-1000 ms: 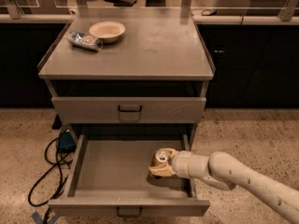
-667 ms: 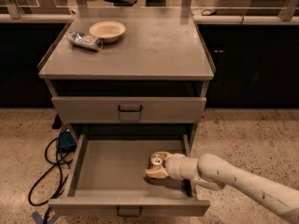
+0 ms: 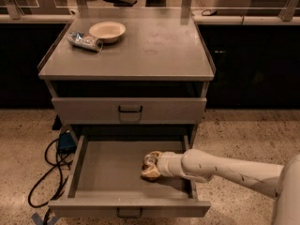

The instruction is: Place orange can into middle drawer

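Gripper: the gripper [image 3: 153, 168] is down inside the middle drawer [image 3: 107, 167], at about 3 o'clock on its floor, and it looks clamped round the orange can [image 3: 149, 160].
Can: it's tipped, not upright, with the silver top leaning toward 10 o'clock. Its lower edge is at or just above the grey floor; which of the two, I cannot tell.
Arm: the arm [image 3: 225, 167] comes in from 4 o'clock, right over the drawer's right wall.
Step in hand: set-down, I'd say, with the release not yet made.
How to do it well: level the wrist so the can stands on its base, get it resting on the floor, then open gently. Let go on a tilt and it'll likely roll.
Exit: lift straight up before pulling back toward 4 o'clock, minding the closed drawer [image 3: 130, 110] at 12 o'clock.
Cabinet top: bowl [image 3: 107, 31] and shiny packet [image 3: 84, 40], well out of play.
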You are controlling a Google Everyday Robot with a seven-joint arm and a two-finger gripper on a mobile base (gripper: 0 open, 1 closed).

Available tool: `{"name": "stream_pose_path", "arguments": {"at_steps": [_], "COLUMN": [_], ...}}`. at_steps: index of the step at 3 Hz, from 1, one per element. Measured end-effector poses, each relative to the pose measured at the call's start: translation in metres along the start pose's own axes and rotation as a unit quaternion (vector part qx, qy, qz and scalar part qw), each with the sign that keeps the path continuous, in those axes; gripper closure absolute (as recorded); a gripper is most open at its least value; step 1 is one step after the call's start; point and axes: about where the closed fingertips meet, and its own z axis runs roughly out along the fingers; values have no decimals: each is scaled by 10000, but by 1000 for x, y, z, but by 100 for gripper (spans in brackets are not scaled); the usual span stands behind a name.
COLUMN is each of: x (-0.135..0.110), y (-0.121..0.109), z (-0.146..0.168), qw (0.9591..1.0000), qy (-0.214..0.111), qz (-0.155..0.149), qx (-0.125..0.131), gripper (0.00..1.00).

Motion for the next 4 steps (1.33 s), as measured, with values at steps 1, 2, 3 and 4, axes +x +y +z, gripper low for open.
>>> {"name": "stream_pose_path", "arguments": {"at_steps": [1,2,3,4], "x": [-1,-1,-1,-1], "y": [2,2,2,2], "z": [3,3,4,4], "qw": [10000,10000,10000,10000], "qy": [15,14,14,14], "qz": [-29,-29,-29,-29], "qx": [-32,-32,-33,-33], "gripper": [81,57,34,11]}}
